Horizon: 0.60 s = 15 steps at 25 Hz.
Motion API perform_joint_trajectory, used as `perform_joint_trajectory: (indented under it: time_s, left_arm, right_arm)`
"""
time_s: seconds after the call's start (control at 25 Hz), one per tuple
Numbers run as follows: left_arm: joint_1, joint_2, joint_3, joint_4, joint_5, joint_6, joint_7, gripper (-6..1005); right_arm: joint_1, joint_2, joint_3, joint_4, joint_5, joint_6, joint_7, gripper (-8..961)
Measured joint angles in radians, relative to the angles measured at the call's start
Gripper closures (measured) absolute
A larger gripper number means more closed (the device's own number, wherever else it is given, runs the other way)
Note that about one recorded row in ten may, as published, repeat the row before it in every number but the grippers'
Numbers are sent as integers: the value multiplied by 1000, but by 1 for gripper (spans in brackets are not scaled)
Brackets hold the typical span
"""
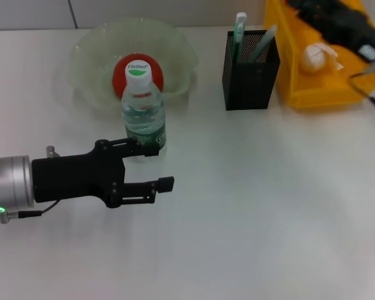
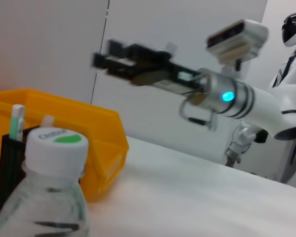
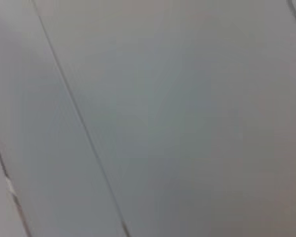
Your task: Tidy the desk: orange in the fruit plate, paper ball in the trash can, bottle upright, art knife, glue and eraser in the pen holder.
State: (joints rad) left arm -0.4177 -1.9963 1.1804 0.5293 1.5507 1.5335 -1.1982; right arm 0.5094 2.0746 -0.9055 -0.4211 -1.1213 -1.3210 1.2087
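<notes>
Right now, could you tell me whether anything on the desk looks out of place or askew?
Nothing stands out: the bottle stands upright, the orange sits in the fruit plate, and the paper ball lies in the yellow bin.

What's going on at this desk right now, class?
A two-armed robot is tidying a desk. Its left gripper is open beside the bottle, which stands upright in front of the fruit plate; one finger is well above the table. The orange lies in the plate, and the paper ball sits in the yellow trash bin. The right gripper is raised above that bin. The black pen holder holds a few items.
</notes>
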Motion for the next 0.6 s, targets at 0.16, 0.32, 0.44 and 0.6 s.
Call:
perform_joint_trajectory:
  time_s: [0.16, 0.32, 0.44, 0.6]
  left_arm:
    - [1, 3, -33, 1, 0, 21, -4, 216]
    - [5, 14, -59, 4, 2, 55, -6, 216]
    - [5, 22, -64, 9, 4, 94, -3, 216]
    - [3, 36, -66, 25, 19, 190, -5, 216]
  right_arm:
    - [-143, -23, 5, -206, -100, -204, 107, 296]
    - [-247, -57, 29, -347, -310, -451, 153, 287]
    - [-258, -66, 98, -340, -489, -678, 169, 280]
    - [-274, -23, 123, -353, -605, -823, 152, 275]
